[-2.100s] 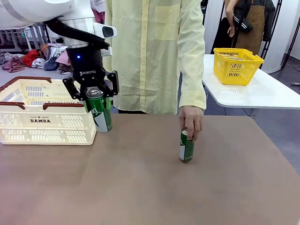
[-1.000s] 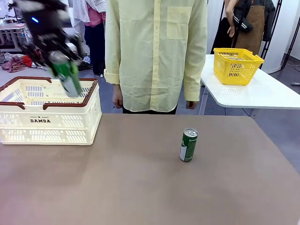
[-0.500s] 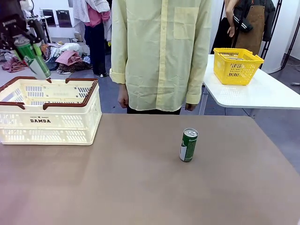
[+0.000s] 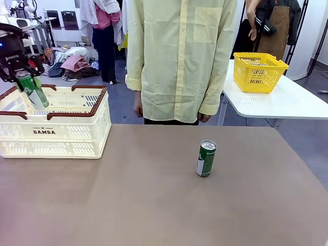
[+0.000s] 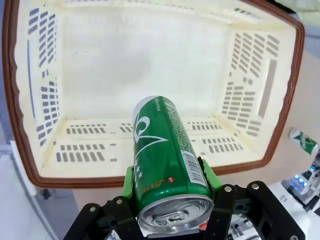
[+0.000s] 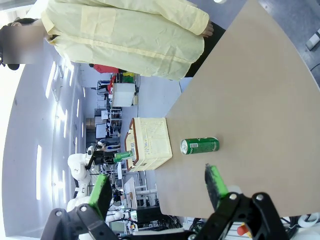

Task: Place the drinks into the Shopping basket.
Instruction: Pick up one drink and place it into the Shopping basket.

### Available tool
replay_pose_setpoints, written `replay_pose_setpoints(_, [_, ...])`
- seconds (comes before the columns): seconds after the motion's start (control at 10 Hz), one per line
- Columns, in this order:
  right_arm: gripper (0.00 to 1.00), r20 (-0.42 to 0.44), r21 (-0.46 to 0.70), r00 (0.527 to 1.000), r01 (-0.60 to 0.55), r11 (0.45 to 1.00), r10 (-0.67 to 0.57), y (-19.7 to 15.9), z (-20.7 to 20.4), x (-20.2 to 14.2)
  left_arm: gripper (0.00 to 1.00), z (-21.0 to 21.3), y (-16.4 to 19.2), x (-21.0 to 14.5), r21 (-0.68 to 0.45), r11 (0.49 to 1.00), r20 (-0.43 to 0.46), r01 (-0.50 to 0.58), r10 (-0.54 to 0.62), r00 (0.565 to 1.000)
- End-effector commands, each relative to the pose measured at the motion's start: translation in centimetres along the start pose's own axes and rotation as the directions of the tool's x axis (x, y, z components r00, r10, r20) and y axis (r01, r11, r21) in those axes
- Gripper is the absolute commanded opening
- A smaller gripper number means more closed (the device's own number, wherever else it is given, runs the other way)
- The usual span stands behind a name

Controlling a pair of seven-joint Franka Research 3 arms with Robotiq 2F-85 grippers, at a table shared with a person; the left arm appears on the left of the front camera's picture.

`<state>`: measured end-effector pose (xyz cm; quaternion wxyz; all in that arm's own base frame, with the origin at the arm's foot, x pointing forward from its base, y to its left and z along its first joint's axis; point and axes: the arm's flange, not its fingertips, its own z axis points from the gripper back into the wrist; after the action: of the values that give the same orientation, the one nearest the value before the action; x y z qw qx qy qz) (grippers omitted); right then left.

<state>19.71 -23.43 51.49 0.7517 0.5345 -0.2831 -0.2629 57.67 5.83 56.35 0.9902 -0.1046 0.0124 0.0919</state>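
My left gripper [image 4: 25,77] is shut on a green can [image 4: 33,91], one of the drinks, which hangs tilted above the left part of the cream Shopping basket [image 4: 77,134]. In the left wrist view the green pads clamp the can [image 5: 166,155] near its silver top, over the bare basket floor [image 5: 135,65]. A second green can [image 4: 206,158] stands upright on the brown table, right of centre. My right gripper [image 6: 157,187] is open with nothing between its fingers, well above the table, looking down at that can [image 6: 200,145] and the basket [image 6: 150,142].
A person in a pale yellow shirt [image 4: 177,56] stands at the table's far edge, hands hanging at their sides. A yellow mesh basket [image 4: 259,72] sits on a white side table at the right. Brown tabletop [image 4: 154,205] stretches between basket and can.
My left gripper carried the green can leftwards over the basket and has now lowered it toward the basket's left part. The second can has not moved.
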Motion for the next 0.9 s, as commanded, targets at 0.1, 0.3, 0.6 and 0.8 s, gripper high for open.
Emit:
replay_pose_setpoints(0.1, [1.0, 0.006, 0.027, 1.0, -0.025, 0.999, 0.024, 0.0, -0.1, 0.2, 0.0, 0.0, 0.0, 0.0, 0.0, 1.0, 0.0, 0.0, 0.0, 1.0])
replay_pose_setpoints(0.3, [1.0, 0.006, 0.027, 1.0, -0.025, 0.999, 0.024, 0.0, -0.1, 0.2, 0.0, 0.0, 0.0, 0.0, 0.0, 1.0, 0.0, 0.0, 0.0, 1.0])
replay_pose_setpoints(0.6, [1.0, 0.006, 0.027, 1.0, -0.025, 0.999, 0.024, 0.0, -0.1, 0.2, 0.0, -0.9, -0.5, 0.9, 0.051, 0.999, 0.009, 0.007, -0.008, 1.0])
replay_pose_setpoints(0.8, [1.0, 0.006, 0.027, 1.0, -0.025, 0.999, 0.024, 0.0, -0.1, 0.2, 0.0, -2.7, 0.2, 2.1, 0.122, 0.991, -0.002, 0.055, -0.056, 0.998])
